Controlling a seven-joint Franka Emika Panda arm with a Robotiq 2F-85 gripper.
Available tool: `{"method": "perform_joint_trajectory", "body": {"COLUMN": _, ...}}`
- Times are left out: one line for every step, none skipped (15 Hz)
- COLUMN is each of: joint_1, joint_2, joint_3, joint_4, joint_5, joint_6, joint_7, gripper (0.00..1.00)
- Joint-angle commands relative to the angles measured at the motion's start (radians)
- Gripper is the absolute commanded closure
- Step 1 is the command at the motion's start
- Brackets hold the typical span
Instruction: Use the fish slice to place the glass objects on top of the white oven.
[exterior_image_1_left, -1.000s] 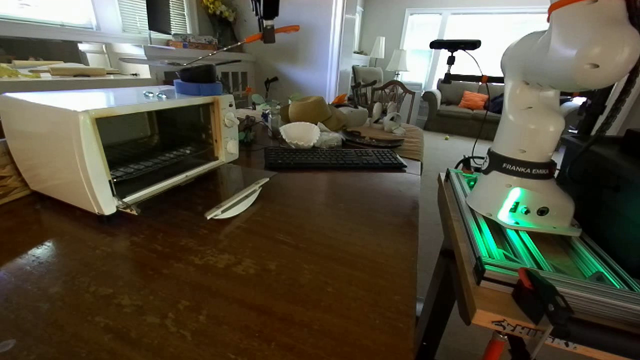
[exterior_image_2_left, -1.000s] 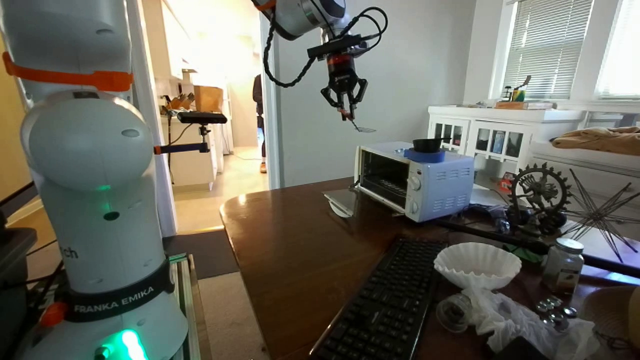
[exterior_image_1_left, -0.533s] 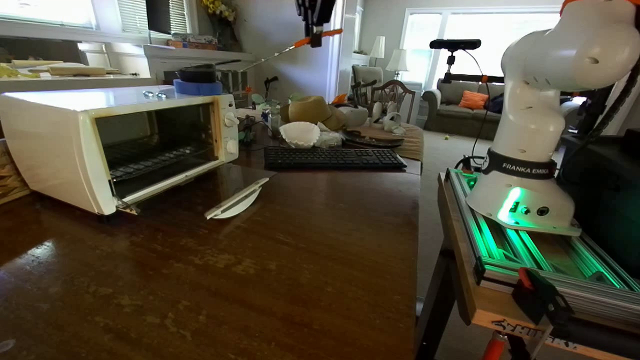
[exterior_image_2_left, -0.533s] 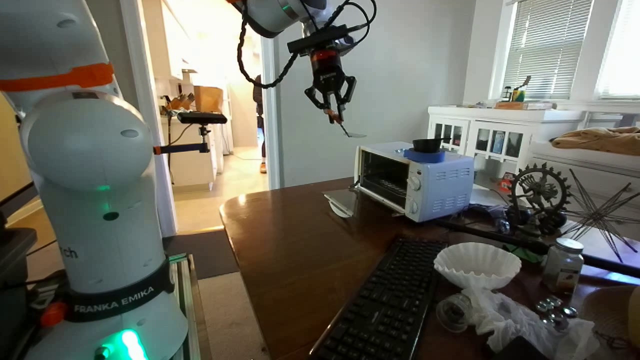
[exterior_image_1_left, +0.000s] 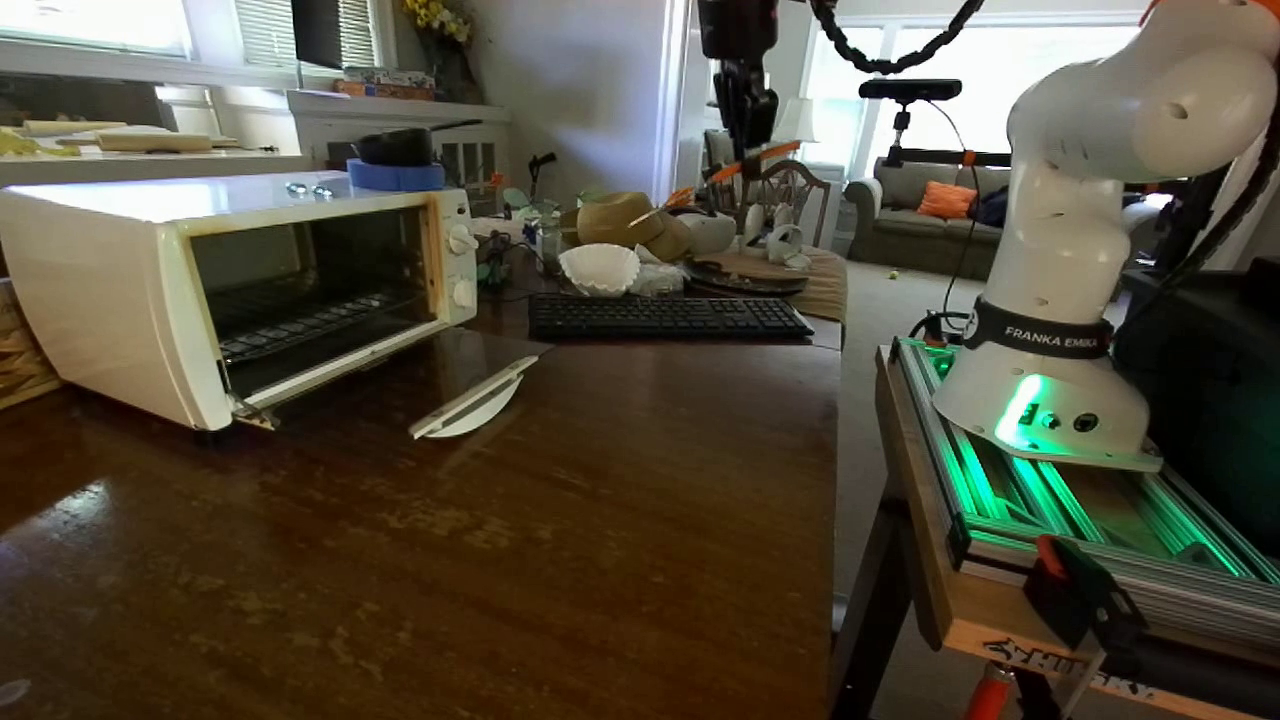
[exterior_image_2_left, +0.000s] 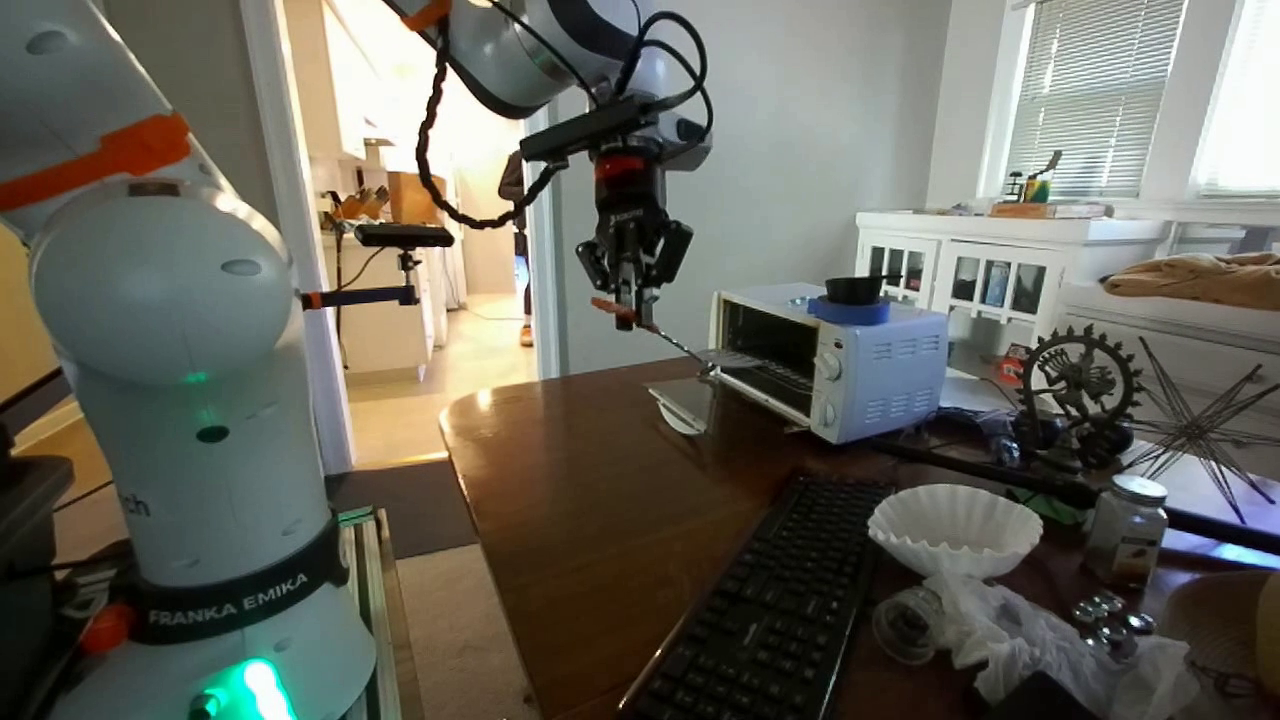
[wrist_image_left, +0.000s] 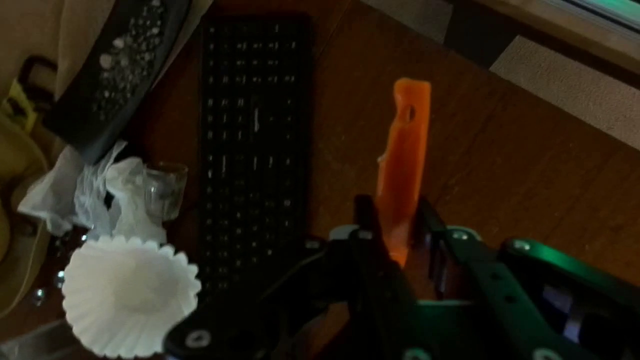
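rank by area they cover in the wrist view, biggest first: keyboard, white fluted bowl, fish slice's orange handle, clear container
1. keyboard
2. white fluted bowl
3. fish slice's orange handle
4. clear container
Apparent size only; the handle looks nearer the camera.

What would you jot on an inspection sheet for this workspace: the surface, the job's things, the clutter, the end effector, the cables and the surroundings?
Surface: brown wooden table, glossy, finish worn in patches.
Job's things: fish slice held in the air by its orange handle; white toaster oven standing open, two small glass-looking pieces on top.
Clutter: black keyboard, white fluted bowl and lidded jar on the table; black pan on what looks like a blue tape roll, atop the oven.
End effector: shut on the fish slice's handle.
Cables: black braided cable looping slack by the arm.
Surroundings: partly hidden person in the background; grey sofa; white cabinet.
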Motion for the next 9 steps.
{"method": "perform_joint_trajectory", "body": {"joint_1": -0.039, "joint_2": 0.001, "joint_3": -0.014, "joint_4": -0.108, "joint_5": 0.039, "joint_6": 0.079, "joint_7": 0.129, "gripper": 0.94}}
{"method": "perform_joint_trajectory", "body": {"joint_1": -0.052, "joint_2": 0.018, "joint_3": -0.015, "joint_4": -0.126, "joint_5": 0.044, "joint_6": 0.107, "joint_7": 0.170, "gripper": 0.94}}
{"method": "perform_joint_trajectory", "body": {"joint_1": -0.063, "joint_2": 0.045, "joint_3": -0.018, "joint_4": -0.136, "joint_5": 0.056, "joint_6": 0.138, "joint_7": 0.199, "gripper": 0.94}}
{"method": "perform_joint_trajectory", "body": {"joint_1": -0.071, "joint_2": 0.065, "joint_3": -0.019, "joint_4": -0.147, "joint_5": 0.063, "joint_6": 0.171, "joint_7": 0.218, "gripper": 0.94}}
{"method": "perform_joint_trajectory", "body": {"joint_1": -0.079, "joint_2": 0.092, "joint_3": -0.017, "joint_4": -0.154, "joint_5": 0.067, "joint_6": 0.212, "joint_7": 0.238, "gripper": 0.94}}
{"method": "perform_joint_trajectory", "body": {"joint_1": -0.085, "joint_2": 0.121, "joint_3": -0.015, "joint_4": -0.157, "joint_5": 0.070, "joint_6": 0.253, "joint_7": 0.255, "gripper": 0.94}}
{"method": "perform_joint_trajectory", "body": {"joint_1": -0.093, "joint_2": 0.146, "joint_3": -0.008, "joint_4": -0.158, "joint_5": 0.062, "joint_6": 0.292, "joint_7": 0.278, "gripper": 0.94}}
{"method": "perform_joint_trajectory", "body": {"joint_1": -0.098, "joint_2": 0.182, "joint_3": -0.003, "joint_4": -0.153, "joint_5": 0.057, "joint_6": 0.334, "joint_7": 0.301, "gripper": 0.94}}
{"method": "perform_joint_trajectory", "body": {"joint_1": -0.102, "joint_2": 0.212, "joint_3": 0.005, "joint_4": -0.147, "joint_5": 0.043, "joint_6": 0.372, "joint_7": 0.324, "gripper": 0.94}}
